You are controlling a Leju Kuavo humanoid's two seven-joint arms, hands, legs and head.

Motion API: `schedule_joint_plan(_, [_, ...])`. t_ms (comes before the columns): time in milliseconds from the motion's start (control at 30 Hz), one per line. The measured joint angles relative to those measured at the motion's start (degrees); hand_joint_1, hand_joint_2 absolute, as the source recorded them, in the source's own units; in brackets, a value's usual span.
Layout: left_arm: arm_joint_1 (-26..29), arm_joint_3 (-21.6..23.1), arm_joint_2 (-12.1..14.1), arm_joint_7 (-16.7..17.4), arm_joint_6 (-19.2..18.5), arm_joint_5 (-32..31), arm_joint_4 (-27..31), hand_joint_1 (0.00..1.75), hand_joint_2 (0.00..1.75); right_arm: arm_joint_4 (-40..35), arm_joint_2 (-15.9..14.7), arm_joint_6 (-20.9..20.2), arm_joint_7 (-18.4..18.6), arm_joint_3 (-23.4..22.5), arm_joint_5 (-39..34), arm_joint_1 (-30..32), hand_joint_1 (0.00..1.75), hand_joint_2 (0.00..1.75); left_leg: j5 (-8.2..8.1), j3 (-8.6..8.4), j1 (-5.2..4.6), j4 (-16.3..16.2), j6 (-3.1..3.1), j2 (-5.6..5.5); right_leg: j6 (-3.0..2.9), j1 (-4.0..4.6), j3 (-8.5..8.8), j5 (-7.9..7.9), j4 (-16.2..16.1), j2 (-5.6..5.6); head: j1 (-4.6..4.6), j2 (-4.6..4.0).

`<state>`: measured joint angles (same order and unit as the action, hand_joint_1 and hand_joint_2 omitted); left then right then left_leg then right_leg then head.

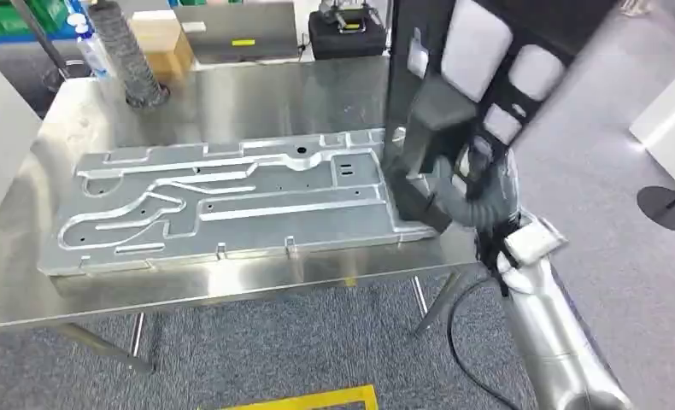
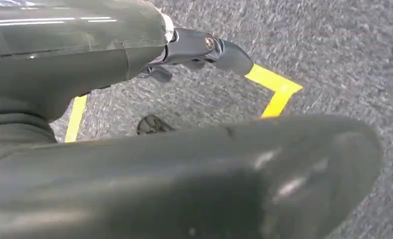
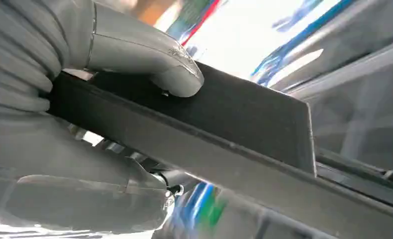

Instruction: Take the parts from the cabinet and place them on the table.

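A black frame part [image 1: 400,102] with several cut-outs stands nearly upright over the right end of the steel table [image 1: 231,94]. My right hand [image 1: 462,184] grips it by its lower edge. In the right wrist view the thumb [image 3: 149,55] presses on the flat face of the black part [image 3: 244,109], with the other fingers underneath. A large silver machined plate [image 1: 231,201] lies flat on the table, to the left of the black part. My left hand [image 2: 204,47] hangs over the grey carpet with its fingers apart and nothing in it.
At the table's far side are a grey ribbed hose [image 1: 129,55], a cardboard box [image 1: 159,38], a bottle [image 1: 90,43] and a black case [image 1: 347,34]. Yellow tape [image 1: 317,400] marks the carpet near my feet. A round black base [image 1: 667,207] sits on the floor at the right.
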<state>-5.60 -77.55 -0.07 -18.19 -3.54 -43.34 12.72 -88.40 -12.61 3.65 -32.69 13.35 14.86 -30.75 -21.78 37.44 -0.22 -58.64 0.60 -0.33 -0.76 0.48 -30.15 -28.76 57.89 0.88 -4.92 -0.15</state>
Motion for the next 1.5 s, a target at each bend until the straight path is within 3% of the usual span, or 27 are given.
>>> schedule_joint_plan(100, [-0.2,0.0,-0.1,-0.4,0.0,-0.1,0.0,0.0,0.0,6.4,0.1,11.7,4.7,1.0,17.2,-7.5,1.75,1.75,0.32,-0.36,0.2,0.9,0.74,-0.11,0.78,-0.28,-0.11,-1.13,0.7,-0.29,0.0,0.0])
schedule_joint_plan(133, [-0.4,0.0,-0.2,-0.4,0.0,-0.3,0.0,0.0,0.0,8.4,0.1,14.4,6.8,1.9,23.6,-10.1,1.75,1.75,0.25,-0.41,0.2,1.1,0.87,-0.14,0.91,-0.26,-1.45,-2.61,3.1,-0.48,0.0,0.0])
schedule_joint_plan(200, [-0.8,0.0,-0.2,-0.5,0.0,-0.6,0.0,0.0,0.0,13.8,0.1,18.6,12.5,5.2,38.8,-15.5,1.75,1.75,0.05,-0.46,0.19,1.1,1.15,-0.15,1.22,-0.4,-6.64,-6.65,13.0,-0.5,0.0,0.0])
schedule_joint_plan(233, [-0.9,0.0,-0.2,-0.5,0.0,-0.7,0.0,0.0,0.0,16.9,0.1,19.5,15.2,7.4,45.2,-17.6,1.75,1.75,-0.08,-0.55,0.22,1.1,1.17,-0.16,1.37,-0.51,-9.24,-7.58,17.3,-0.5,0.0,0.0])
schedule_joint_plan(267, [-1.1,0.1,-0.2,-0.5,0.0,-0.9,0.0,0.0,0.0,19.5,0.1,19.9,17.8,9.4,51.2,-19.4,1.75,1.75,-0.23,-0.72,0.32,1.0,1.14,-0.32,1.53,-0.75,-10.77,-7.12,19.2,-0.55,0.0,0.0])
schedule_joint_plan(300, [-1.2,0.1,-0.2,-0.6,0.0,-1.1,0.0,0.0,0.0,22.7,0.1,19.8,20.4,11.7,56.9,-21.1,1.75,1.75,-0.36,-1.0,0.41,1.0,1.03,-0.65,1.7,-1.01,-10.75,-5.21,18.0,-0.61,0.0,0.0])
schedule_joint_plan(333, [-1.3,0.2,-0.3,-0.7,0.0,-1.2,0.0,0.0,0.0,25.6,0.1,19.6,22.5,13.6,61.2,-22.8,1.75,1.75,-0.52,-1.29,0.53,1.0,0.91,-1.03,1.84,-1.28,-9.55,-2.38,14.6,-0.71,0.0,0.0])
schedule_joint_plan(400, [-1.7,0.3,-0.4,-1.0,-0.2,-1.7,0.0,0.0,0.0,31.5,0.1,18.5,25.8,17.8,67.5,-26.2,1.75,1.75,-0.96,-1.78,0.81,0.7,0.44,-1.82,1.91,-1.65,-5.31,4.25,3.7,-0.93,0.02,0.0])
schedule_joint_plan(467, [-1.8,0.6,-0.5,-1.2,-0.3,-2.1,0.0,0.0,0.0,36.8,0.7,16.9,26.4,20.7,69.4,-29.4,1.75,1.75,-1.07,-1.2,0.63,0.5,-0.18,-2.34,1.56,-1.05,-3.78,3.37,0.5,-1.16,0.02,0.0])
schedule_joint_plan(567, [-1.8,1.2,-0.5,-1.4,-0.7,-2.8,0.0,0.0,0.0,44.1,1.2,13.8,24.3,23.9,69.4,-31.4,1.75,1.75,-0.83,-1.09,0.88,0.9,-1.2,-3.07,0.82,-0.68,-3.79,3.19,0.2,-1.83,0.02,0.0])
schedule_joint_plan(633, [-2.0,1.6,-0.6,-1.7,-1.1,-3.1,0.0,0.0,0.0,47.2,1.1,12.9,22.3,24.9,68.1,-31.5,1.75,1.75,-2.12,-0.47,0.91,-0.8,-1.65,-2.28,-0.01,-1.05,-2.94,3.43,-0.7,-3.15,0.0,0.0])
schedule_joint_plan(700, [-2.6,1.9,-0.7,-1.8,-1.2,-3.8,0.0,0.0,0.0,50.7,0.4,12.5,19.6,25.3,65.5,-31.3,1.75,1.75,-6.82,4.17,0.86,-10.1,-2.1,-0.97,-0.64,-0.65,-2.63,3.13,-0.8,-4.01,0.02,0.0])
schedule_joint_plan(767, [-2.8,2.5,-1.0,-1.8,-1.2,-4.3,0.0,0.0,0.0,52.8,-0.5,13.0,17.3,25.6,63.2,-30.1,1.75,1.75,-8.94,8.41,0.86,-17.5,-2.2,-0.77,-0.78,-0.28,-2.44,2.86,-0.7,-4.71,0.0,0.0])
schedule_joint_plan(833, [-2.8,3.1,-1.2,-1.8,-1.1,-4.9,0.0,0.0,0.0,54.5,-0.9,14.3,15.6,25.7,61.5,-28.3,1.75,1.75,-5.94,7.49,0.87,-14.5,-2.13,-0.75,-0.61,-0.19,-2.04,2.45,-0.7,-4.93,0.0,0.0])
schedule_joint_plan(900, [-3.0,3.4,-1.3,-1.8,-1.0,-5.3,0.0,0.0,0.0,55.7,-0.9,16.3,14.0,25.7,59.7,-27.1,1.75,1.75,-0.42,2.43,0.87,-3.9,-1.97,-0.79,-0.24,-0.3,-1.68,1.76,-0.3,-4.93,0.0,0.0])
schedule_joint_plan(933, [-3.3,3.7,-1.3,-1.7,-0.9,-5.4,0.0,0.0,0.0,56.1,-0.9,17.2,13.6,25.7,59.2,-26.8,1.75,1.75,-0.05,1.06,0.88,-0.5,-1.72,-1.2,0.03,-0.38,-1.75,1.4,0.0,-5.01,0.02,0.0])
schedule_joint_plan(967, [-3.5,3.9,-1.3,-1.7,-0.9,-5.7,0.0,0.0,0.0,56.5,-0.9,18.0,13.2,25.6,58.9,-26.7,1.75,1.75,-0.05,0.73,0.38,-0.2,-1.04,-1.39,0.44,0.28,-1.9,1.13,0.6,-4.71,0.02,0.0])
schedule_joint_plan(1033, [-3.6,4.4,-1.3,-1.6,-0.6,-6.1,0.0,0.0,0.0,57.3,-0.9,19.4,12.1,25.6,58.0,-25.9,1.75,1.75,-0.08,1.04,0.09,-0.2,-0.26,-1.58,0.8,0.08,-1.83,1.08,0.3,-5.11,0.02,0.0])
schedule_joint_plan(1100, [-3.7,4.7,-1.4,-1.4,-0.3,-6.6,0.0,0.0,0.0,57.8,-0.9,21.0,10.6,25.4,57.0,-24.9,1.75,1.75,0.08,0.67,0.72,0.1,0.38,-1.87,1.26,-0.05,-1.91,0.56,0.4,-5.35,0.0,0.0])
schedule_joint_plan(1133, [-3.8,5.0,-1.4,-1.3,0.0,-7.0,0.0,0.0,0.0,58.0,-0.8,21.7,9.8,25.1,56.7,-24.4,1.75,1.75,0.08,0.6,0.81,0.2,0.49,-2.37,1.46,-0.38,-2.29,-0.36,1.5,-4.5,0.02,0.0])
schedule_joint_plan(1200, [-4.6,5.6,-1.4,-1.2,0.4,-7.5,0.0,0.0,0.0,58.4,0.0,23.5,8.3,24.9,55.7,-23.5,1.75,1.75,-0.01,0.55,0.82,0.2,0.89,-2.67,1.65,-0.84,-5.92,-3.77,9.1,-2.5,0.0,0.0])
schedule_joint_plan(1267, [-5.1,6.2,-1.4,-1.2,0.8,-8.3,0.0,0.0,0.0,59.0,0.9,25.3,6.7,24.9,55.1,-22.1,1.75,1.75,-0.11,0.51,0.81,0.1,1.05,-3.1,1.83,-1.02,-10.73,-5.94,17.8,-1.71,0.02,0.0])
schedule_joint_plan(1300, [-5.2,6.4,-1.4,-1.2,1.1,-8.3,0.0,0.0,0.0,59.3,1.5,25.8,5.9,24.9,54.9,-21.5,1.75,1.75,-0.2,0.4,0.81,0.1,1.11,-3.29,1.84,-1.15,-11.74,-5.11,18.6,-1.68,0.02,0.0])
schedule_joint_plan(1333, [-5.1,6.8,-1.4,-1.2,1.2,-8.5,0.0,0.0,0.0,59.5,2.2,26.0,5.6,24.9,54.9,-21.1,1.75,1.75,-0.3,0.25,0.81,0.1,1.1,-3.5,1.78,-1.28,-11.28,-3.01,16.7,-1.68,0.02,0.0])
schedule_joint_plan(1400, [-5.2,7.3,-1.5,-1.4,1.4,-8.9,0.0,0.0,0.0,59.7,3.5,26.0,4.9,24.9,54.3,-21.0,1.75,1.75,-0.55,-0.04,0.81,-0.1,0.87,-3.55,1.33,-1.27,-7.79,2.51,7.6,-1.83,0.02,0.0])
schedule_joint_plan(1433, [-5.3,7.4,-1.5,-1.5,1.5,-8.9,0.0,0.0,0.0,59.8,4.2,25.9,4.7,24.8,54.0,-21.1,1.75,1.75,-0.7,-0.09,0.8,-0.1,0.64,-3.57,0.9,-1.07,-6.08,4.51,2.9,-2.68,0.02,0.0])
schedule_joint_plan(1500, [-5.4,7.4,-1.5,-1.8,1.8,-8.9,0.0,0.0,0.0,59.9,5.6,25.5,4.3,24.8,53.2,-21.5,1.75,1.75,-0.73,0.26,0.45,-0.1,0.12,-3.34,0.71,-0.29,-4.92,3.42,1.1,-3.16,0.0,0.0])
